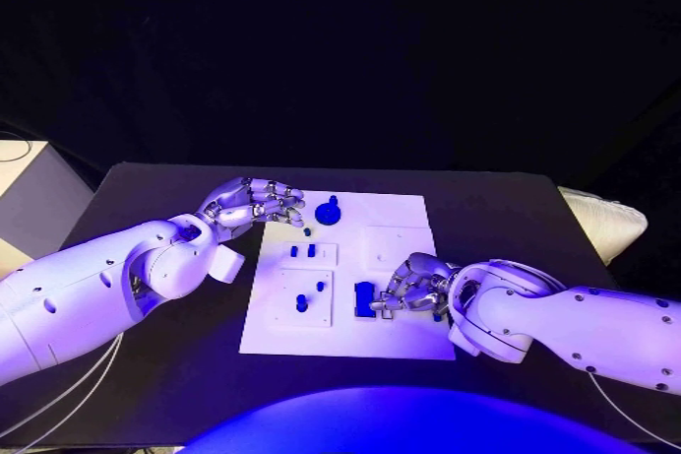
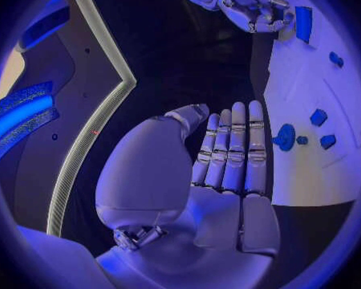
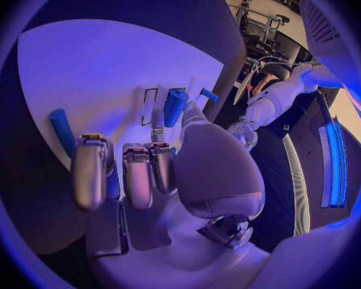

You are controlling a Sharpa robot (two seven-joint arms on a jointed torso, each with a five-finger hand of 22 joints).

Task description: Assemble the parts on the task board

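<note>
The white task board [image 1: 404,213] lies in the middle of the black table. My left hand [image 1: 256,203] hovers at the board's far left corner with its fingers [image 2: 232,148] straight, side by side, holding nothing. A round blue part [image 1: 330,214] stands just beside it on the board [image 2: 309,77]. My right hand [image 1: 411,285] hovers curled over the board's near right area. Its thumb and a finger point toward the end of an oblong blue part [image 3: 175,106] beside dark slots; this is the blue part [image 1: 365,298] on the board. Small blue parts [image 1: 302,250] sit in the left plates.
Another blue peg [image 3: 61,131] lies on the board [image 3: 92,64] beyond my right hand's curled fingers. Two more small blue pieces [image 1: 302,301] sit in the near left plate. A pale object [image 1: 610,223] lies off the table's right edge.
</note>
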